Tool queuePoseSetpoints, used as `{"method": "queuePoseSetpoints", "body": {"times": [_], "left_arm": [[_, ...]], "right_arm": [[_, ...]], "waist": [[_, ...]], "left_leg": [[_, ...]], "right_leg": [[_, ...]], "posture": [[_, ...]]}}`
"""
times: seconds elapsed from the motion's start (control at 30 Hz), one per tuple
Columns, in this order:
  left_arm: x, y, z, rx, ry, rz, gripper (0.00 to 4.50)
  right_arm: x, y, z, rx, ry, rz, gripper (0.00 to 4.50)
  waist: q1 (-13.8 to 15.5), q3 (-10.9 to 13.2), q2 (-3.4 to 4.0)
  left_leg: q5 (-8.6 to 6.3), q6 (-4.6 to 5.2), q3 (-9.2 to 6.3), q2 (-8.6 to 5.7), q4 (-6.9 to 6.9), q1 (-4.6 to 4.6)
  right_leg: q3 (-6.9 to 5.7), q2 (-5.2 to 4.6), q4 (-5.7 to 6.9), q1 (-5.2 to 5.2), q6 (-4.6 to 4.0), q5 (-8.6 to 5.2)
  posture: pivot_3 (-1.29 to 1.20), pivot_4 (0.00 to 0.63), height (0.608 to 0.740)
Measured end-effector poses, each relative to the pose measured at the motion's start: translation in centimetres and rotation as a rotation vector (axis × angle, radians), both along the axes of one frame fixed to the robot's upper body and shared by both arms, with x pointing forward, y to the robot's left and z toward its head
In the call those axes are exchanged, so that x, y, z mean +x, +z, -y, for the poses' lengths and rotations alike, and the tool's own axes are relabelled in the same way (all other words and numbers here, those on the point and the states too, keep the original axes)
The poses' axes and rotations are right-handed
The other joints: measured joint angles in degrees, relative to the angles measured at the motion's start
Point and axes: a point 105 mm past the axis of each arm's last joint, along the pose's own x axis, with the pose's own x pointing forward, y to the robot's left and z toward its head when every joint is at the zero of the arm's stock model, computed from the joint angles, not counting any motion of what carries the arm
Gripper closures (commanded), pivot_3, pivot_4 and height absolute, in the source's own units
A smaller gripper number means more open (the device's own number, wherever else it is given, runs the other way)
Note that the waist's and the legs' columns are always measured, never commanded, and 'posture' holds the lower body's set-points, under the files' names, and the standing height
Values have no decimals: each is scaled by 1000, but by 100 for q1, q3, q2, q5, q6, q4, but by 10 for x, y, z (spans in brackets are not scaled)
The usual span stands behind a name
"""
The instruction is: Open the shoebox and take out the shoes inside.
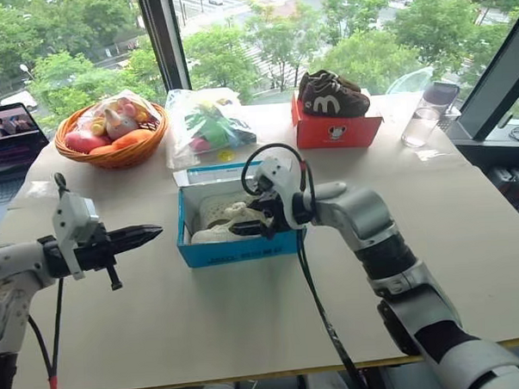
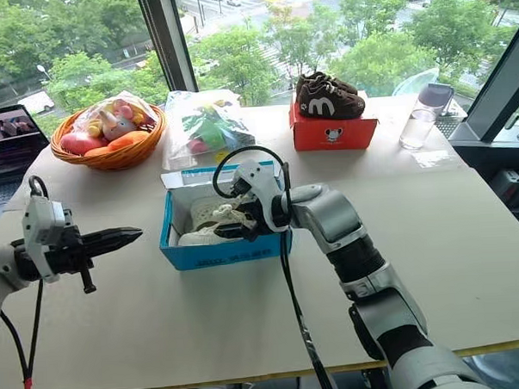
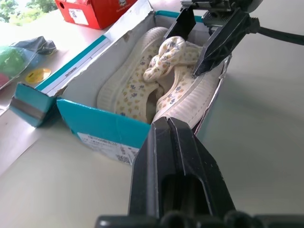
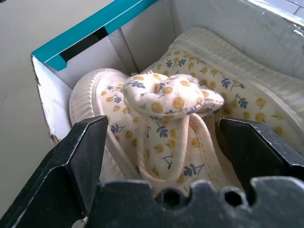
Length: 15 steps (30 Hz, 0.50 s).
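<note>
Left to right on your table (image 1: 248, 333): a laptop (image 1: 7, 141) at the far left edge, then a woven basket (image 1: 111, 154) of soft toys, then a clear bag (image 1: 205, 124) with green stuff inside.

Your left pincer (image 1: 149, 235) hangs over the table left of the shoebox (image 1: 236, 250), arm stretched out roughly level, tips pointing toward the box, fingers clenched on nothing.

The shoebox sits mid-table, lid off, blue outside and white inside. There is a small white label on its left end wall, print too small to read.

The shoes (image 4: 166, 114) lie side by side inside it: cream fabric with a tiny yellow and blue flower print, and one has a knotted bow on top.

Your right pincer (image 4: 161, 137) reaches down into the box from the right, wrist bent down, fingers spread wide either side of the bowed shoe, not gripping it.

Behind stands a red box (image 1: 336, 131) with a small round logo, and dark brown shoes (image 1: 331, 95) marked with a white "m" sit on it. A clear cup (image 1: 427, 114) stands to the far right.
</note>
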Motion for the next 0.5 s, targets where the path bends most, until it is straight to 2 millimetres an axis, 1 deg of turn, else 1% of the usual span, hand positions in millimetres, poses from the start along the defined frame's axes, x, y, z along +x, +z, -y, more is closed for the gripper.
{"method": "queuePoseSetpoints", "body": {"times": [0.13,0.27,0.37,0.4,0.5], "left_arm": [[2,6,5,-76,-9,21,4500],[2,10,3,-132,1,10,4500],[0,14,-1,-149,10,7,4500],[0,13,-2,-148,11,0,4500],[-7,1,-7,-124,8,-67,4500]], "right_arm": [[6,-1,-1,39,-17,-56,40],[8,-2,1,58,-20,-87,40],[8,-4,2,60,-11,-98,755],[7,-4,2,61,-7,-101,1055],[7,-5,2,57,2,-102,2169]], "waist": [[-19,-1,-1],[-11,-1,-2],[0,-5,-7],[0,-8,-12],[-3,-12,-17]], "left_leg": [[0,0,6,44,-1,3],[0,0,8,65,-1,4],[0,0,13,64,0,6],[0,0,13,64,0,7],[0,0,15,65,-1,7]], "right_leg": [[9,48,-1,-8,-26,15],[9,69,5,-16,-37,22],[10,67,3,-11,-36,22],[10,67,2,-11,-37,22],[13,67,2,-14,-40,23]], "posture": [[0,150,740],[0,150,740],[0,150,740],[0,150,740],[0,150,740]]}}
